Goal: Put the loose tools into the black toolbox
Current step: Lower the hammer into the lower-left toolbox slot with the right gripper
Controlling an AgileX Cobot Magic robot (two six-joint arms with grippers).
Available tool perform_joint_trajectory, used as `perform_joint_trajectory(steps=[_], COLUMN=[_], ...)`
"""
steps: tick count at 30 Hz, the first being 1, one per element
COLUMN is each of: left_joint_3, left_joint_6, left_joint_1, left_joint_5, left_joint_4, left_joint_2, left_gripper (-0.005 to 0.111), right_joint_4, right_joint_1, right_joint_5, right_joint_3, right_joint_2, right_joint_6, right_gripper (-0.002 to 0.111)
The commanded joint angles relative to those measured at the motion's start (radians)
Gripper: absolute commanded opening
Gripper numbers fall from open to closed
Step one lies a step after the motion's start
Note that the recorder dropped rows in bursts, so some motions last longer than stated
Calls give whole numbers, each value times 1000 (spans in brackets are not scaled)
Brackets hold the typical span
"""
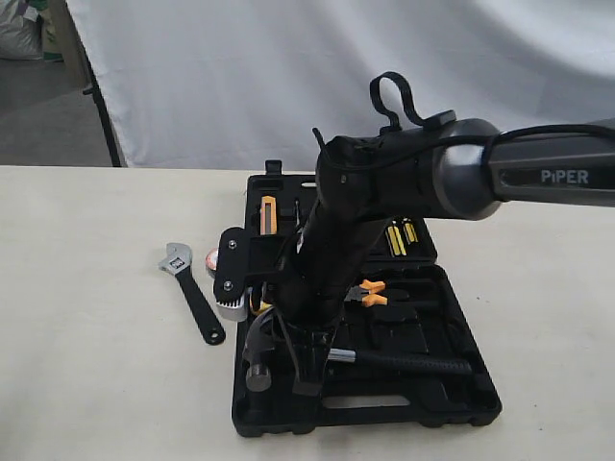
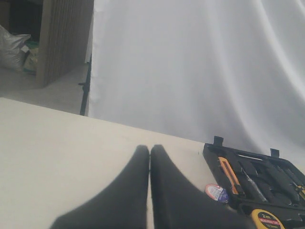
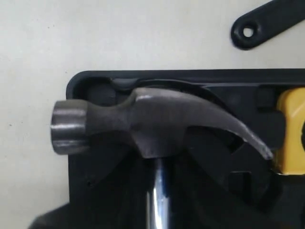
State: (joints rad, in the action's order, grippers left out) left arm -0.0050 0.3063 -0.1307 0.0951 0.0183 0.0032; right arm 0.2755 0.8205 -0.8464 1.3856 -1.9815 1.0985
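Note:
The black toolbox lies open on the table. The claw hammer rests across its near half, black handle pointing right and silver head near the case's left edge. My right gripper reaches down from above and is shut on the shiny shaft just behind the head. The adjustable wrench lies on the table left of the case; its handle end shows. The tape roll sits beside the case. My left gripper hovers shut and empty, well short of the roll.
In the case sit a yellow tape measure, an orange utility knife and orange-handled pliers. The right arm hides the middle of the case. A white backdrop hangs behind the table.

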Motion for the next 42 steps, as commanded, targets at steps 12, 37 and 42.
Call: perform_joint_trajectory(steps=[12,37,42], left_joint_3=[-3,-3,-3], left_joint_6=[5,5,5], left_joint_1=[-25,-25,-25], left_joint_5=[-7,-7,-7], left_joint_4=[4,4,4], left_joint_2=[-3,-3,-3], left_gripper=[1,1,1], right_joint_4=[19,-16,-4], right_joint_1=[-4,0,0], right_joint_5=[41,53,51], right_joint_3=[9,9,9], right_joint_2=[-42,-46,-46], right_joint_6=[-51,-63,-86], right_gripper=[0,0,0])
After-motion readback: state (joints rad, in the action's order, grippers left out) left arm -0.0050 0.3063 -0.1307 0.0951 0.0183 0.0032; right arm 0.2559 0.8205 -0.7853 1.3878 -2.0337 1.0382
